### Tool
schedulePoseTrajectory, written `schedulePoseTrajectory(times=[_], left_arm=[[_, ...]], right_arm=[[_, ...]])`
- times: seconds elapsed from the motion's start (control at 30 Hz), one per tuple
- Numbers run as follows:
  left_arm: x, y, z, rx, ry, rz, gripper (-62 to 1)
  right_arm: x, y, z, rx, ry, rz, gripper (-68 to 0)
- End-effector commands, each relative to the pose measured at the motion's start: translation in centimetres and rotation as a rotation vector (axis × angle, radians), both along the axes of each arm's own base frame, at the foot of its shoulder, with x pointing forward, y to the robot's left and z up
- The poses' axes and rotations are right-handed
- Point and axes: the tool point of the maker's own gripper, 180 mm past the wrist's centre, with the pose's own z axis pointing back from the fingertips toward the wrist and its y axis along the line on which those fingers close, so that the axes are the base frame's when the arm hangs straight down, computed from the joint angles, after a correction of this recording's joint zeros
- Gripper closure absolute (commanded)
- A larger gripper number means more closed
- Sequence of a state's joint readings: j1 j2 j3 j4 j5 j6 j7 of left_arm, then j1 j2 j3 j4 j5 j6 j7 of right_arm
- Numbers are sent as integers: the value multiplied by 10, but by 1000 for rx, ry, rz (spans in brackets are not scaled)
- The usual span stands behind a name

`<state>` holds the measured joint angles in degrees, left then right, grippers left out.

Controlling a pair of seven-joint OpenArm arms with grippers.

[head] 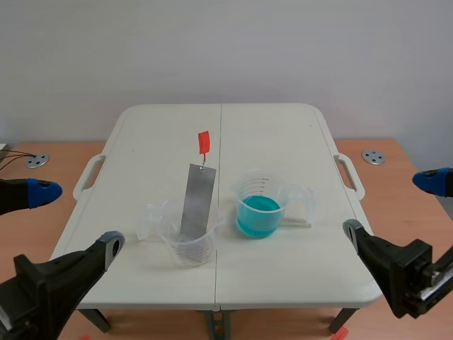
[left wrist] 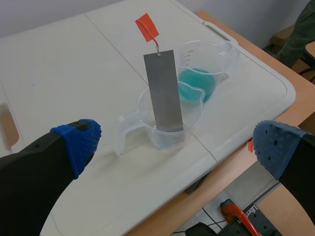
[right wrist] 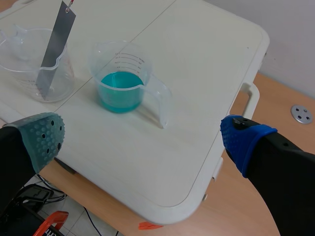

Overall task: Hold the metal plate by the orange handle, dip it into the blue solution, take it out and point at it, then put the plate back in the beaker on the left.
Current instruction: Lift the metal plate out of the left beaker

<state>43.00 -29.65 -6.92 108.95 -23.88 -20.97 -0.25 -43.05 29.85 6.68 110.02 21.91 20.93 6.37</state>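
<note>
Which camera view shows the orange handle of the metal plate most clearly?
The left wrist view: the orange handle appears whole and near, just above the metal plate. The scene view shows it whole too, but smaller. The right wrist view shows the plate, with the handle almost entirely out of view.

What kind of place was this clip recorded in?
Likely a robotics lab staged for a chemistry demo: a white plastic folding table, a clear measuring beaker of blue liquid, and a grey metal plate standing in a second clear beaker.
</note>
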Motion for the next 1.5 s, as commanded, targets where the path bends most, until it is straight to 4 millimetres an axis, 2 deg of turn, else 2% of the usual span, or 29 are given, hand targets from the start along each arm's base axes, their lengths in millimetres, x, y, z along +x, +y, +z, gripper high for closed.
schedulePoseTrajectory(times=[0.0,0.6,1.33,1.47], left_arm=[[-4,2,-12,42,66,7,-623],[-8,4,-23,81,121,1,-623],[-9,4,-24,84,127,-2,-623],[-5,3,-18,66,93,-5,-623]], right_arm=[[2,1,7,13,-25,-1,-663],[4,2,11,26,-43,1,-663],[4,3,14,36,-55,2,-664],[5,3,16,39,-63,3,-663]])
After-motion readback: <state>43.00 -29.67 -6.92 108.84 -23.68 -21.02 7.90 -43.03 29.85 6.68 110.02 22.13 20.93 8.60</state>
